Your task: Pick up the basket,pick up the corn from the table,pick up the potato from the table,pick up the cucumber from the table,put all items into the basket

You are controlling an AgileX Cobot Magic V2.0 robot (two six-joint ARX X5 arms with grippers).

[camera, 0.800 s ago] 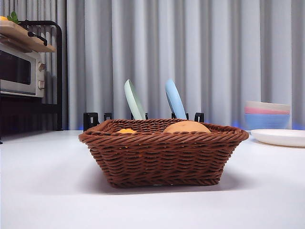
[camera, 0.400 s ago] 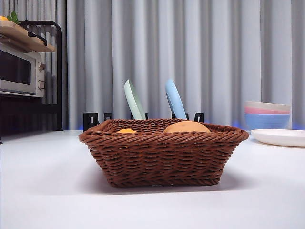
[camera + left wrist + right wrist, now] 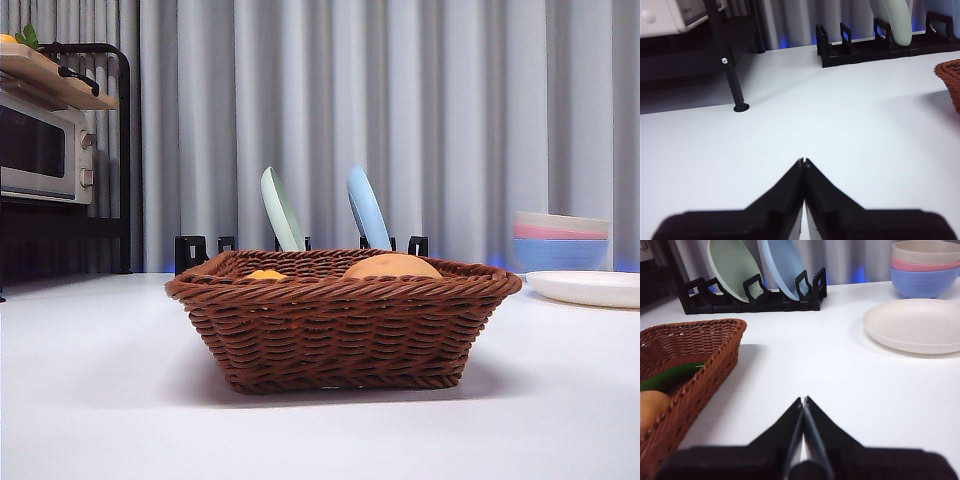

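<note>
The brown wicker basket (image 3: 340, 325) stands on the white table (image 3: 90, 400) in the middle of the front view. The tan-orange potato (image 3: 392, 266) rises above its rim, and a bit of the orange-yellow corn (image 3: 266, 274) peeks over at the left. In the right wrist view the basket (image 3: 695, 350) holds the green cucumber (image 3: 670, 376) and the potato (image 3: 651, 407). My right gripper (image 3: 803, 401) is shut and empty beside the basket. My left gripper (image 3: 803, 161) is shut and empty over bare table; a basket corner (image 3: 950, 80) shows at the edge of its view.
A black dish rack (image 3: 300, 245) with a green plate (image 3: 281, 210) and a blue plate (image 3: 367, 208) stands behind the basket. Stacked bowls (image 3: 560, 240) and a white plate (image 3: 590, 288) sit at the right. A microwave (image 3: 45, 150) on a black shelf stands at the left.
</note>
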